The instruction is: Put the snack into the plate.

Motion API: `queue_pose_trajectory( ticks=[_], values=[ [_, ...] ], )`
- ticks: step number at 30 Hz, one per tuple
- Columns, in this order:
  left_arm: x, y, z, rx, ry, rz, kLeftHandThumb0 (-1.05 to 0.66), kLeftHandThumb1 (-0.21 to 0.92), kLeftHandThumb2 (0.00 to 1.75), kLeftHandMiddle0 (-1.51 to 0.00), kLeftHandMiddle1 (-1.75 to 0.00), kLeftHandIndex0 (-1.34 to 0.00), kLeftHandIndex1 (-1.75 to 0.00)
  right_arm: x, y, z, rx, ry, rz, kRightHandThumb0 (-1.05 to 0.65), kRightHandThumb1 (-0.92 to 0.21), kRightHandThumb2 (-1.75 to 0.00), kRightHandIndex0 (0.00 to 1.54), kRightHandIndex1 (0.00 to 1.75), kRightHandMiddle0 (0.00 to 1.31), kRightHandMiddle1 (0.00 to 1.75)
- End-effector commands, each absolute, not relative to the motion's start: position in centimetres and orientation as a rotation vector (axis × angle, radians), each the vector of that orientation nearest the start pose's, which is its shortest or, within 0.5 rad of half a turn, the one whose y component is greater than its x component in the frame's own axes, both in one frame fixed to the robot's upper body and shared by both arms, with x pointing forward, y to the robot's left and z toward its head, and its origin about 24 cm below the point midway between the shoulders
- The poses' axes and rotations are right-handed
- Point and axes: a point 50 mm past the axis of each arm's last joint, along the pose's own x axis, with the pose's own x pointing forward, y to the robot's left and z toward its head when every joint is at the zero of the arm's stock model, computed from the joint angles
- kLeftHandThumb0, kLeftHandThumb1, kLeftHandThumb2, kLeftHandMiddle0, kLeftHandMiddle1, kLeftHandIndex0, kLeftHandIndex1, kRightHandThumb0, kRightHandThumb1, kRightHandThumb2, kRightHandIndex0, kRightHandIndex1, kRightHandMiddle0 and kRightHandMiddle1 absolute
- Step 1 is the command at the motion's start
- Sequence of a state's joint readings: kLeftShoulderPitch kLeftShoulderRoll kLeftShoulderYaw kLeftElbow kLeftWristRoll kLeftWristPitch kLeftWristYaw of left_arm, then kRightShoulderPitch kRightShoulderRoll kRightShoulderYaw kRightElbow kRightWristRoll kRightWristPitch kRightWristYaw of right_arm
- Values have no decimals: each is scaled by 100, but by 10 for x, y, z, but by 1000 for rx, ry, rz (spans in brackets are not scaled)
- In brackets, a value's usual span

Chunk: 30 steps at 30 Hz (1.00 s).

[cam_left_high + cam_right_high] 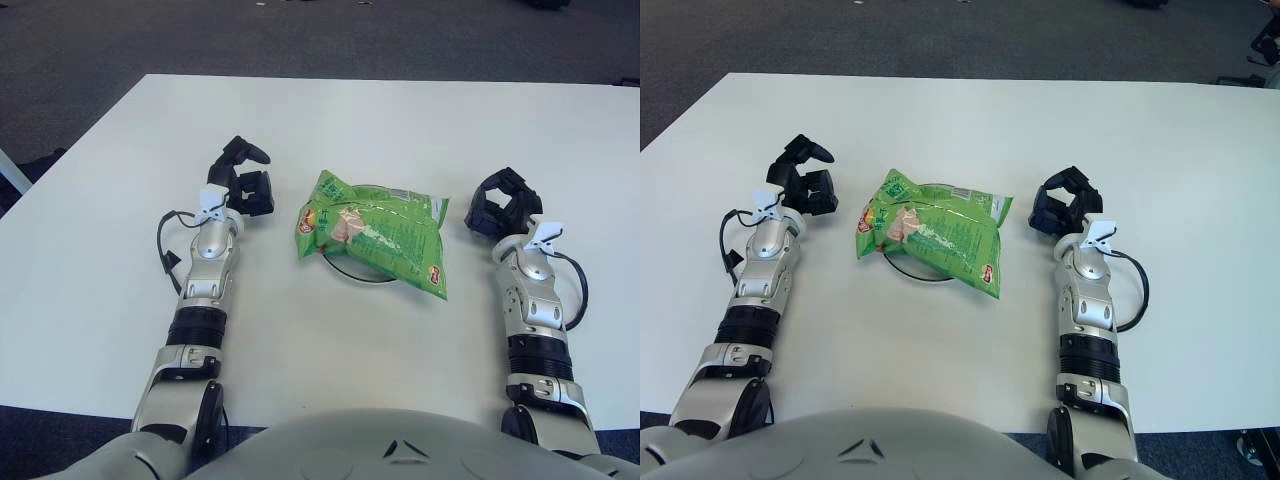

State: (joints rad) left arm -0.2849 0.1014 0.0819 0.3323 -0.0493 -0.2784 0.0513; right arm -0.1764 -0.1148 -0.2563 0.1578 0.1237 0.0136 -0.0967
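A green snack bag (375,230) lies flat on the plate (352,271) in the middle of the white table; only the plate's thin dark rim shows at the bag's near and far edges. My left hand (243,178) is to the left of the bag, apart from it, fingers spread and empty. My right hand (503,203) is to the right of the bag, apart from it, fingers relaxed and empty.
The white table (350,120) stretches around the bag, with dark carpet beyond its far edge. Cables loop beside both forearms (165,245).
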Motion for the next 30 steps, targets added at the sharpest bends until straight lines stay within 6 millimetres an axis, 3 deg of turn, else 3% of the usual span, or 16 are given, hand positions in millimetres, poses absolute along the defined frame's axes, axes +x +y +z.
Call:
queue_pose_trajectory(
  ticks=[1, 30],
  values=[
    [277, 168, 14, -26, -22, 115, -51, 24, 141, -139, -175, -68, -175, 263, -229, 20, 65, 125, -343, -50, -27, -138, 129, 175, 65, 175],
    [277, 169, 15, -22, -38, 139, -51, 25, 141, -140, -175, -67, -175, 277, -226, 22, 64, 140, -286, -51, -26, -139, 130, 175, 66, 175]
  ],
)
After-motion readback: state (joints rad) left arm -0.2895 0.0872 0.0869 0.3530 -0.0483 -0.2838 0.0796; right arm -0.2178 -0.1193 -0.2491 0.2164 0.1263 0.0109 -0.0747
